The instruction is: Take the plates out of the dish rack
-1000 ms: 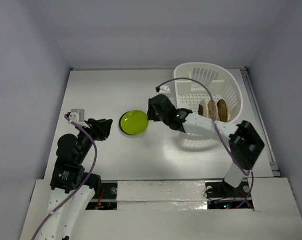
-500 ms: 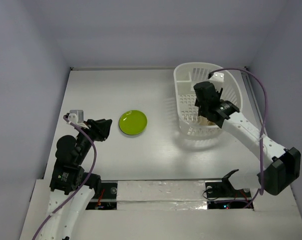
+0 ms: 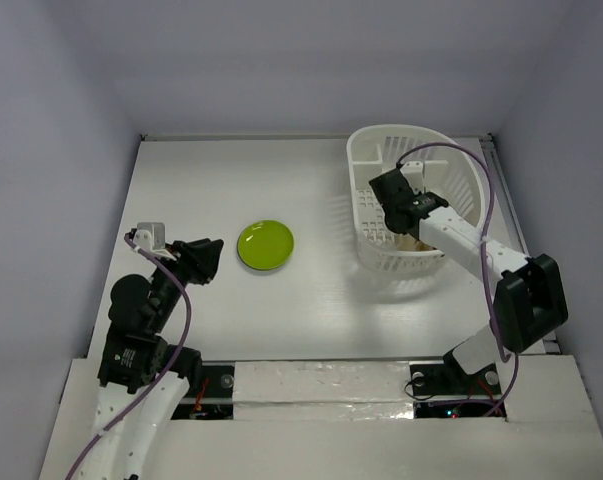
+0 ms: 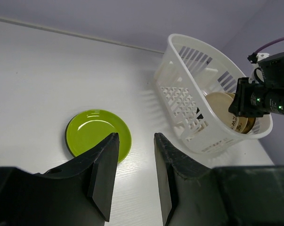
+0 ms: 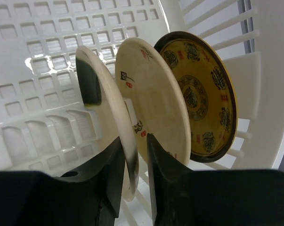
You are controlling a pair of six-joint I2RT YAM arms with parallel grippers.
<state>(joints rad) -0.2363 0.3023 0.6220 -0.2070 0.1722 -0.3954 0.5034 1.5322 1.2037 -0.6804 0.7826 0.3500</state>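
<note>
1. Dish rack [image 3: 396,265]: white plastic basket with slotted sides and a grid base. It stands on the far right part of the white table [image 3: 201,180].
2. Lime green plate [image 3: 266,245]: lies flat on the table, face up, outside the rack and well to its left. It sits just ahead of the left arm and nothing touches it.
3. Pale plate [image 5: 109,99]: stands on edge inside the rack, the nearest of three seen in the right wrist view. It is almost edge-on to that camera.
4. Cream plate [image 5: 156,99]: stands on edge just behind the pale one, leaning a little. Small red and black marks show on its face.
5. Amber-yellow plate [image 5: 198,94]: stands on edge behind the cream one, nearest the slotted wall. It has a dark rim and dark patterned medallions.
6. Right gripper [image 5: 132,155]: reaches down into the rack. One finger sits on each side of the pale plate's lower rim, with the jaws narrow. Whether they are pressing on the rim cannot be told.
7. Left gripper [image 4: 135,139]: hangs over the table near the lime green plate. Its jaws are parted and hold nothing.
</note>
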